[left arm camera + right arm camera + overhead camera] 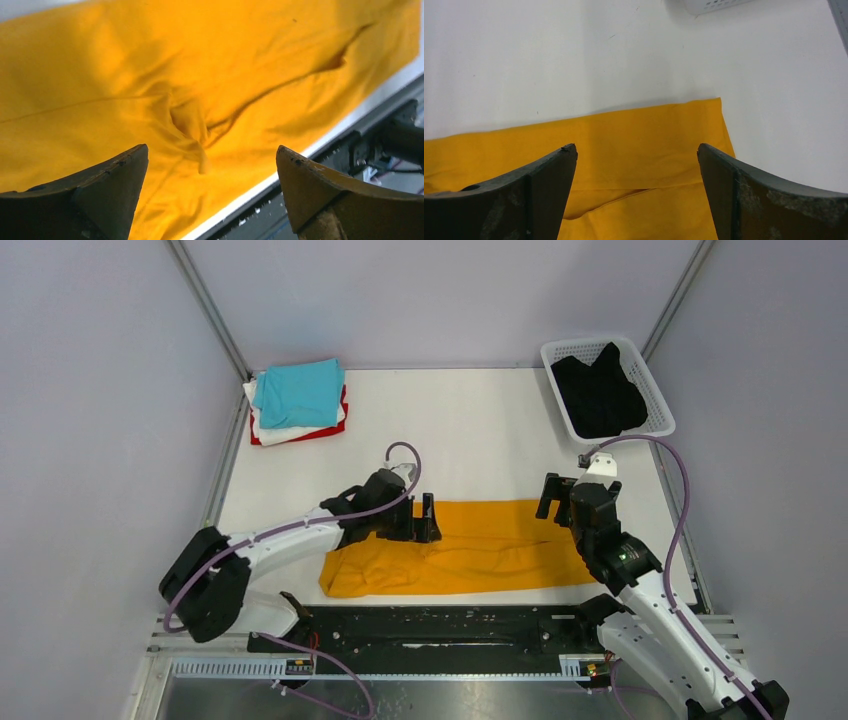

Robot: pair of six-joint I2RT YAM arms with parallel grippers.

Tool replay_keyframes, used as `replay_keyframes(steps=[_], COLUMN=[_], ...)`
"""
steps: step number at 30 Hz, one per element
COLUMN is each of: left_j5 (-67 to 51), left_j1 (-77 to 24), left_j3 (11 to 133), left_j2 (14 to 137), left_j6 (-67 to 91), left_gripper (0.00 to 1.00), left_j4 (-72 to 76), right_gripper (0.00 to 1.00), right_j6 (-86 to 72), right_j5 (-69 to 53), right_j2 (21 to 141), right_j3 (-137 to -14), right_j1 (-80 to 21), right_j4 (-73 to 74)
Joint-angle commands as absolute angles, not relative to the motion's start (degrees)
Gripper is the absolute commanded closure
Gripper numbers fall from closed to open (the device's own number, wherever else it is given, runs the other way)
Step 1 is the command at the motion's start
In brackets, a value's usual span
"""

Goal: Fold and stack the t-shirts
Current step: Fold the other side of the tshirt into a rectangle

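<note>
An orange-yellow t-shirt (470, 545) lies folded into a long band across the near middle of the table, creased in the left wrist view (200, 90) and with its far right corner in the right wrist view (649, 140). My left gripper (420, 520) hovers open over its left part (212, 152), nothing between the fingers. Over the shirt's right end, my right gripper (556, 498) is open and empty too (636, 150). At the back left a turquoise t-shirt (300, 392) tops a folded white one (290, 430) and a red one (325, 430). A black t-shirt (600, 395) fills the basket.
The white lattice basket (660, 390) stands at the back right corner, its edge showing in the right wrist view (714, 5). A black rail (430, 625) runs along the table's near edge, just below the orange-yellow shirt. Grey walls enclose the table.
</note>
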State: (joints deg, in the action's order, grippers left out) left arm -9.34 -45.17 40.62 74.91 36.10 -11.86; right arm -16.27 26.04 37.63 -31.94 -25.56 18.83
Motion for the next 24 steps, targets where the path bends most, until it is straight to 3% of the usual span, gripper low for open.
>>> replay_keyframes(steps=[1, 6, 16, 24], left_j5=[-7.87, -12.52, -8.3, -2.43], left_j1=[-44.06, -46.19, -51.0, -47.31], left_j3=[45.97, 47.89, 48.57, 44.72], left_j2=[82.85, 87.44, 90.48, 78.86], left_j6=[38.52, 38.46, 38.81, 42.33], left_gripper=[0.01, 0.01, 0.01, 0.01], left_j4=[-9.0, -5.82, -10.17, -15.02], right_gripper=[0.02, 0.02, 0.02, 0.02], right_j6=[-15.8, -15.73, -15.85, -21.22], right_j5=[27.18, 27.68, 27.28, 25.14], right_j2=[37.33, 36.84, 38.69, 45.52], right_j3=[-32.0, -31.73, -31.92, -33.92], right_j1=[-25.85, -25.84, -25.84, -25.83], right_j4=[17.96, 17.93, 17.71, 18.68])
